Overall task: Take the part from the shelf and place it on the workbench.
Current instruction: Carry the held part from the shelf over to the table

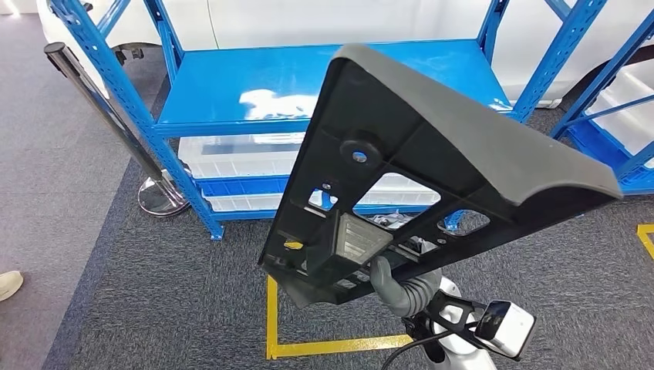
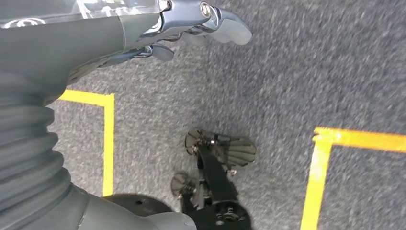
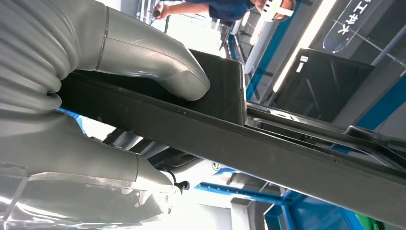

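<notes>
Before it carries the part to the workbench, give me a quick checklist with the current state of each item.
1. Part held: ok. The right hand grips the black part, thumb pressed on its edge.
2. Part off the shelf: ok. It is raised in front of the blue shelf, not resting on it.
3. Grip placement: not ok. The hand holds the part's low end, and most of the part rises above it, tilted.
4. Left hand free: ok. It hangs over the carpet, holding nothing.
5. Workbench in sight: cannot tell.
6. People nearby: not ok. A shoe is on the carpet at the left.
</notes>
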{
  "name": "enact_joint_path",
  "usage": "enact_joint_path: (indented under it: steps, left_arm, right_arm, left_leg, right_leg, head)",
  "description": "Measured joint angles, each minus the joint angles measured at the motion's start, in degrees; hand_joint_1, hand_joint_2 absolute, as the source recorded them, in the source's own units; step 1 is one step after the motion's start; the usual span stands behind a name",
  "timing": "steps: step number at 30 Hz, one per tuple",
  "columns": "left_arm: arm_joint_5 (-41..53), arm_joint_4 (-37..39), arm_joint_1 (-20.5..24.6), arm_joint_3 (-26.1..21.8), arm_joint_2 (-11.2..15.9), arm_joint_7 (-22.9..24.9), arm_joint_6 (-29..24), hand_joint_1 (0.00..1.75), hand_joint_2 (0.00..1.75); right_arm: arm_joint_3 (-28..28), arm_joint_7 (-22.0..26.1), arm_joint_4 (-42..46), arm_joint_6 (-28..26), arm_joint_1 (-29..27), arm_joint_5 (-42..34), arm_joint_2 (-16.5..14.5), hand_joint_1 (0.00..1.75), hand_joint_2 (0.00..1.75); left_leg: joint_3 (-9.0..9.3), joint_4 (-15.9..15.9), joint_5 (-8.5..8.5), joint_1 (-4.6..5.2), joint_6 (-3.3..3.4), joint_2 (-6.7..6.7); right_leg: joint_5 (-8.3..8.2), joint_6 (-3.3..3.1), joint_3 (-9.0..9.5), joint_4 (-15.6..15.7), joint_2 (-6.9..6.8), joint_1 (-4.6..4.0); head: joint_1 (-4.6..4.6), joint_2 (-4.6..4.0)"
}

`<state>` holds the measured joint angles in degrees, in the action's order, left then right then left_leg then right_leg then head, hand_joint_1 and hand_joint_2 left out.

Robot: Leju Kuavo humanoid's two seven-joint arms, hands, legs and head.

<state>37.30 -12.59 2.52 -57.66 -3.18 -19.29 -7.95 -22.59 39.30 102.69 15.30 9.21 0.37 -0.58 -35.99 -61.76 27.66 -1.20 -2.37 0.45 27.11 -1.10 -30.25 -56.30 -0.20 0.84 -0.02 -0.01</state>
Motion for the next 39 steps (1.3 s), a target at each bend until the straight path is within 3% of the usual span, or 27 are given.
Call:
enact_joint_path:
  steps: [2,3,4,5,6,8,9,10,12,14,15,17,19,20,22,24,25,28,30,32,34,35,36,37,39]
  left_arm:
    - [0.1,0.0,0.0,0.0,0.0,0.3,0.1,0.0,1.75]
    - [0.1,0.0,0.0,0.0,0.0,0.3,0.1,0.0,1.75]
    - [0.2,0.0,-0.1,0.0,0.0,0.4,0.1,0.0,1.75]
    - [0.2,0.0,-0.1,0.0,0.0,0.4,0.0,0.0,1.75]
    - [0.3,0.0,-0.1,-0.1,0.1,0.5,0.0,0.0,1.75]
    - [0.3,0.0,0.0,-0.3,0.1,0.5,0.0,0.0,1.75]
    - [0.3,0.0,0.0,-0.4,0.1,0.6,0.0,0.0,1.75]
    - [0.4,0.0,0.0,-0.6,0.2,0.6,0.0,0.0,1.75]
    - [0.5,0.0,0.1,-0.9,0.2,0.7,0.0,0.0,1.75]
    - [0.5,0.0,0.4,-1.0,0.3,0.9,-0.2,0.0,1.75]
    - [0.5,0.0,0.6,-1.1,0.3,1.0,-0.3,0.0,1.75]
    - [0.5,0.0,0.6,-1.2,0.3,1.2,-0.6,0.0,1.75]
    - [0.4,0.0,0.6,-1.5,0.3,1.5,-0.9,0.0,1.75]
    - [0.4,0.0,0.6,-1.6,0.4,1.6,-1.3,0.0,1.75]
    - [0.5,0.0,0.7,-1.7,0.4,1.7,-2.4,0.0,1.75]
    - [0.6,0.0,0.8,-2.0,0.4,1.9,-3.6,0.0,1.75]
    - [0.7,0.0,0.8,-2.1,0.4,2.1,-4.4,0.0,1.75]
    - [1.4,0.0,0.9,-2.4,0.5,2.8,-7.1,0.0,1.75]
    - [2.0,0.0,0.9,-2.4,0.5,2.9,-7.8,0.0,1.75]
    - [2.3,0.0,0.9,-2.4,0.4,2.8,-7.7,0.0,1.75]
    - [2.3,0.0,0.7,-2.4,0.3,2.6,-7.2,0.0,1.75]
    - [2.3,0.0,0.6,-2.4,0.3,2.4,-7.0,0.0,1.75]
    - [2.3,0.0,0.6,-2.4,0.3,2.3,-6.7,0.0,1.75]
    - [2.3,0.0,0.6,-2.4,0.3,2.1,-6.4,0.0,1.75]
    - [2.3,0.0,0.6,-2.4,0.4,1.9,-6.0,0.0,1.75]
  right_arm:
    - [0.1,0.0,0.1,0.0,-0.3,-0.1,0.0,1.75,1.75]
    - [0.1,0.0,0.1,0.2,-0.5,-0.3,0.0,1.75,1.75]
    - [0.2,0.0,0.1,0.5,-0.7,-0.5,0.0,1.75,1.75]
    - [0.3,0.0,0.1,0.9,-0.7,-0.8,0.0,1.75,1.75]
    - [0.4,0.0,0.1,1.2,-0.7,-1.0,0.0,1.75,1.75]
    - [0.5,0.0,0.1,1.8,-0.6,-1.3,0.0,1.75,1.75]
    - [0.5,0.0,0.1,1.9,-0.6,-1.3,0.0,1.75,1.75]
    - [0.6,0.0,0.1,2.0,-0.5,-1.2,0.0,1.75,1.75]
    - [0.6,0.0,0.1,2.1,-0.5,-1.2,0.0,1.75,1.75]
    - [0.6,0.0,0.3,2.1,-0.4,-1.2,0.0,1.75,1.75]
    - [0.6,0.0,0.4,2.1,-0.3,-1.2,0.0,1.75,1.75]
    - [0.6,0.0,0.6,2.0,-0.1,-1.2,0.0,1.75,1.75]
    - [0.6,0.0,0.7,1.9,-0.1,-1.2,0.0,1.75,1.75]
    - [0.6,0.0,0.7,1.8,-0.2,-1.2,0.0,1.75,1.75]
    - [0.5,0.0,0.9,1.3,-0.1,-1.0,0.0,1.75,1.75]
    - [0.3,0.0,1.2,0.6,0.1,-0.7,0.0,1.75,1.75]
    - [0.1,0.0,1.3,0.2,0.3,-0.6,0.0,1.75,1.75]
    - [-0.3,0.0,1.6,-1.2,0.5,-0.5,0.1,1.75,1.75]
    - [-0.5,0.0,1.9,-2.0,0.8,-0.5,0.2,1.75,1.75]
    - [-0.7,0.0,2.2,-2.6,1.0,-0.8,0.3,1.75,1.75]
    - [-0.9,0.0,2.3,-3.1,1.0,-1.1,0.5,1.75,1.75]
    - [-1.0,0.0,2.3,-3.3,1.0,-1.3,0.6,1.75,1.75]
    - [-1.1,0.0,2.5,-3.5,1.0,-1.5,0.7,1.75,1.75]
    - [-1.1,0.0,2.7,-3.6,0.9,-1.7,0.9,1.75,1.75]
    - [-1.1,0.0,3.2,-3.9,0.9,-2.0,1.2,1.75,1.75]
  left_leg:
    - [-3.27,-8.3,4.13,0.0,-0.12,-0.03]
    - [-4.39,-11.4,5.09,0.02,-0.13,-0.04]
    - [-4.59,-12.6,4.96,0.03,-0.05,-0.07]
    - [-3.58,-11.1,3.68,0.04,0.14,-0.15]
    - [-1.68,-7.8,1.76,0.07,0.45,-0.48]
    - [2.59,0.0,-0.97,0.09,1.21,-2.28]
    - [3.86,2.5,-1.45,0.13,1.44,-3.03]
    - [4.48,3.7,-1.34,0.2,1.6,-3.4]
    - [4.63,4.6,-1.34,0.24,1.79,-2.69]
    - [4.77,5.4,-1.62,-0.02,2.29,-1.7]
    - [4.83,5.8,-1.82,-0.19,2.51,-1.18]
    - [4.78,5.8,-1.92,-0.18,2.74,-0.12]
    - [4.71,5.7,-1.9,-0.15,2.74,0.99]
    - [4.69,5.7,-1.87,-0.16,2.69,1.54]
    - [4.71,5.3,-1.7,-0.2,2.42,2.49]
    - [4.7,4.9,-1.4,0.06,1.83,3.23]
    - [4.7,4.8,-1.29,0.24,1.48,3.62]
    - [4.75,4.6,-1.07,0.27,0.46,4.67]
    - [3.79,2.2,0.85,0.02,-0.02,3.11]
    - [0.82,-4.8,4.82,-0.06,-0.14,0.8]
    - [-2.24,-11.8,7.31,-0.03,-0.08,0.11]
    - [-2.58,-12.6,6.95,-0.02,0.04,0.01]
    - [-1.81,-11.0,5.47,-0.01,0.22,-0.15]
    - [-0.09,-7.3,3.29,-0.01,0.48,-0.66]
    - [3.36,0.4,0.29,-0.11,0.94,-3.12]
  right_leg:
    - [-0.25,-0.45,-0.36,-0.1,0.08,-0.37]
    - [-0.32,-0.54,-0.5,-0.1,0.22,-0.56]
    - [-0.36,-0.59,-0.6,-0.2,0.46,-0.74]
    - [-0.37,-0.6,-0.66,-0.4,0.78,-0.88]
    - [-0.36,-0.59,-0.68,-0.5,1.17,-1.01]
    - [-0.36,-0.45,-0.86,-0.8,2.07,-1.13]
    - [-0.44,-0.24,-1.03,-0.9,2.55,-1.1]
    - [-0.58,0.04,-1.28,-0.9,3.01,-1.0]
    - [-0.91,0.74,-1.73,-0.9,3.82,-0.89]
    - [0.01,1.38,-2.6,-2.2,3.28,-0.91]
    - [1.34,1.7,-3.66,-4.4,2.6,-0.91]
    - [5.1,2.25,-7.35,-12.1,1.2,-0.58]
    - [6.8,2.73,-10.26,-18.1,0.78,-0.19]
    - [6.01,2.9,-10.17,-18.0,0.6,0.0]
    - [2.07,3.03,-6.6,-11.1,-0.68,0.27]
    - [-0.46,2.57,-2.89,-3.6,-2.99,-0.01]
    - [-0.77,2.19,-2.18,-2.0,-3.61,-0.21]
    - [-0.97,0.94,-2.61,-1.6,-2.26,-0.38]
    - [-1.4,0.14,-2.8,-1.4,-1.17,-0.22]
    - [-1.69,-0.38,-2.98,-1.3,-0.09,-0.28]
    - [-1.83,-0.59,-3.13,-1.4,1.29,-0.55]
    - [-1.87,-0.61,-3.15,-1.4,2.05,-0.66]
    - [-1.9,-0.6,-3.14,-1.5,2.84,-0.72]
    - [-1.9,-0.55,-3.11,-1.7,3.6,-0.74]
    - [-1.94,-0.19,-3.37,-2.1,4.97,-0.77]
  head:
    - [-0.03,-0.01]
    - [-0.01,0.0]
    - [-0.01,-0.01]
    - [-0.02,-0.01]
    - [-0.02,-0.01]
    - [0.08,-0.01]
    - [0.1,-0.01]
    - [0.14,0.0]
    - [0.1,0.0]
    - [0.22,0.0]
    - [0.34,0.0]
    - [0.54,0.01]
    - [0.54,0.0]
    - [0.55,0.0]
    - [0.56,0.0]
    - [0.51,0.0]
    - [0.46,0.0]
    - [0.32,0.0]
    - [0.21,-0.01]
    - [0.07,-0.01]
    - [0.03,-0.01]
    - [0.03,-0.01]
    - [0.03,-0.01]
    - [0.03,0.0]
    - [0.06,-0.01]
